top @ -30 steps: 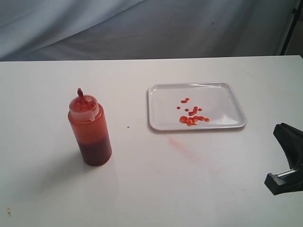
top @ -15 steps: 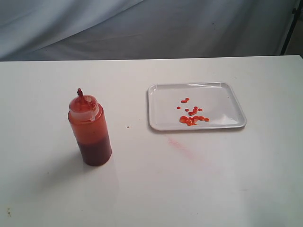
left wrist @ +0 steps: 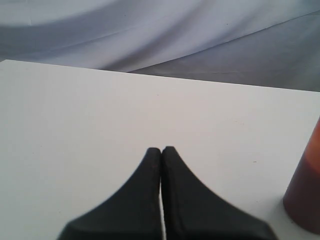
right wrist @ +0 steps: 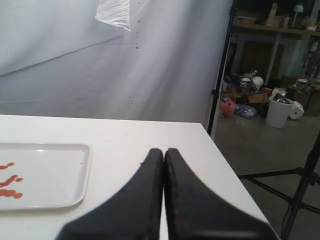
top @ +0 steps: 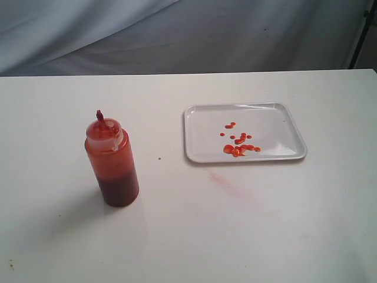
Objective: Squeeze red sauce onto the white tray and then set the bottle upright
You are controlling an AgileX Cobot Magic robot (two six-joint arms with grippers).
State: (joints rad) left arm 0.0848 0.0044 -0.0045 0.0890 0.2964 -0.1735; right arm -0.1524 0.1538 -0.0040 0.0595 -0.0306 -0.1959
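Gone from the exterior view was the right gripper [right wrist: 164,152], which a second earlier had shown at that view's right edge; the bottle, tray and sauce lay just as they had; in its own wrist view the right gripper had its jaws pressed together on nothing, pointing past the far corner of the bench [top: 247,236]; the left gripper [left wrist: 161,152] was likewise closed tight and empty, low over bare bench, with the bottle [top: 112,162] near it at the edge of its wrist view.

Both parts of the task looked done, so the step in hand was, by my reading, only the retreat; to do it well the left arm should draw straight back and away from the bottle, since a sideways brush could tip it; the right arm was already well apart from everything.

The bottle stood upright on the bench, well apart from the white tray [top: 197,135]; its contents looked darkest red in the lower part and paler orange above. The tray held the red sauce [top: 237,147] as small drops and blobs, clustered near the middle and toward the near rim; a faint pink smear [top: 222,181] lay on the bench just outside that rim.
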